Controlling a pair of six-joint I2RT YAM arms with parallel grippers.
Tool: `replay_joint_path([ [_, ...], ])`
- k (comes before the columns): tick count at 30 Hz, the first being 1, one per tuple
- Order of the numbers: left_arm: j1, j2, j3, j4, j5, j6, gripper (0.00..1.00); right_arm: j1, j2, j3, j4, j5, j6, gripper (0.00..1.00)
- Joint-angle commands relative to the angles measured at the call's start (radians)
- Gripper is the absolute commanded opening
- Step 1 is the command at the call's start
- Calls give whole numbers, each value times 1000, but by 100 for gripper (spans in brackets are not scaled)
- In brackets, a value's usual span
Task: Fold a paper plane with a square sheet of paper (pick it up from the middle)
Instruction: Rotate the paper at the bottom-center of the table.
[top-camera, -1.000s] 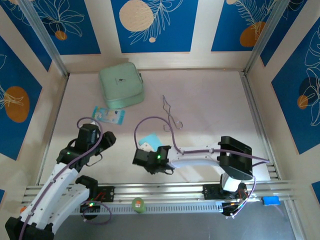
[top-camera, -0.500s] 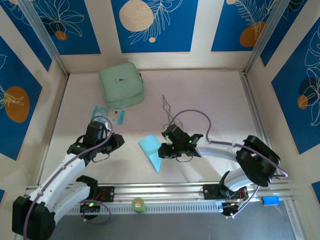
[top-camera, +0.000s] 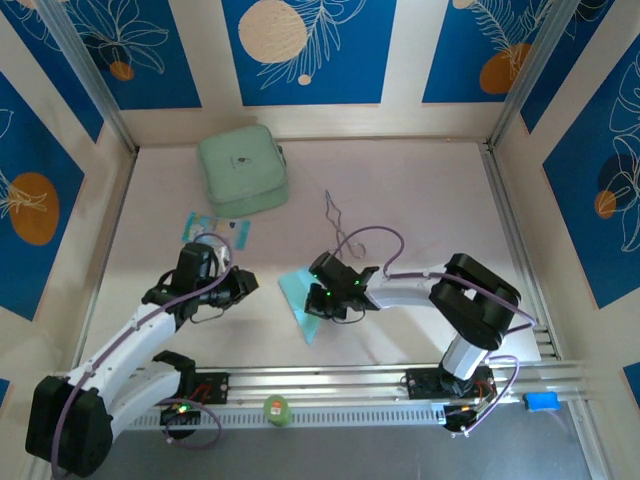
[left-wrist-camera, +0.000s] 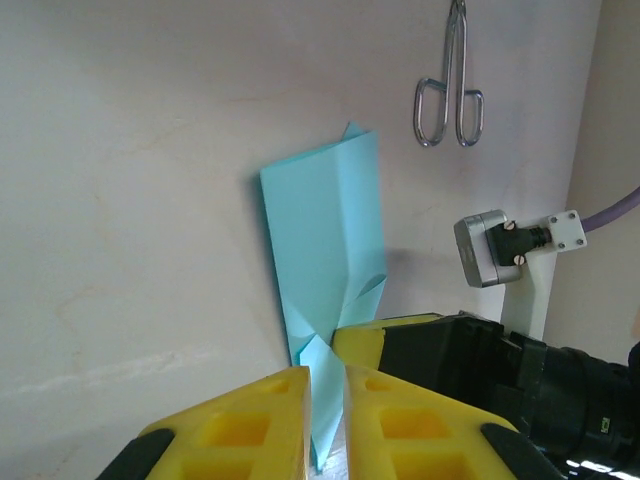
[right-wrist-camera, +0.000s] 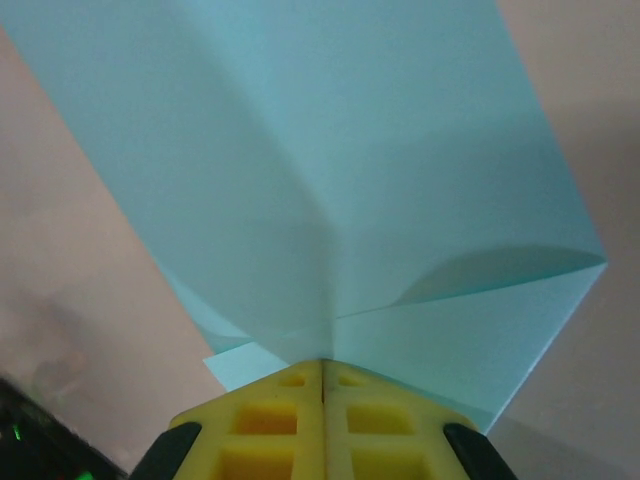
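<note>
Paper sheet (top-camera: 297, 300), folded | right jaws pinch it | packet (top-camera: 200, 224) print unreadable

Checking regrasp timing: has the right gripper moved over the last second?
Yes: the right gripper moved away from the front rail, toward the metal tongs, and slightly right.

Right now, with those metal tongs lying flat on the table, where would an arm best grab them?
Probably the middle of the tongs, coming straight down from above and closing across both thin bars. They lie flat, so nothing can slip under from a side. The looped handles, at the end nearer the robot, spread wider, and the far tips look too slim to hold steadily.
</note>
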Motion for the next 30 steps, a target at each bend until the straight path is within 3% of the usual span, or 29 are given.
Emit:
replay_joint_path([
  [1,0,1,-16,24,53,-13,15,51,16,-19,-48,171,303,3],
  [5,-4,7,-18,22,81,8,15,174,55,-12,-23,323,634,2],
  [9,-5,16,-20,25,112,35,15,257,71,31,-92,429,806,2],
  [14,-7,56,-14,47,174,61,14,243,-7,44,-30,428,521,5],
  [17,-13,73,-1,40,184,66,13,177,-47,51,28,293,289,6],
  [22,-89,128,22,68,161,46,11,127,-91,61,-67,274,127,9],
  [28,-239,304,39,240,113,-26,8,41,-195,-107,-9,141,64,13],
  [29,-265,337,44,269,106,-41,7,34,-232,-148,20,137,50,15],
  [30,-286,358,50,284,95,-48,7,30,-263,-173,37,135,37,24],
])
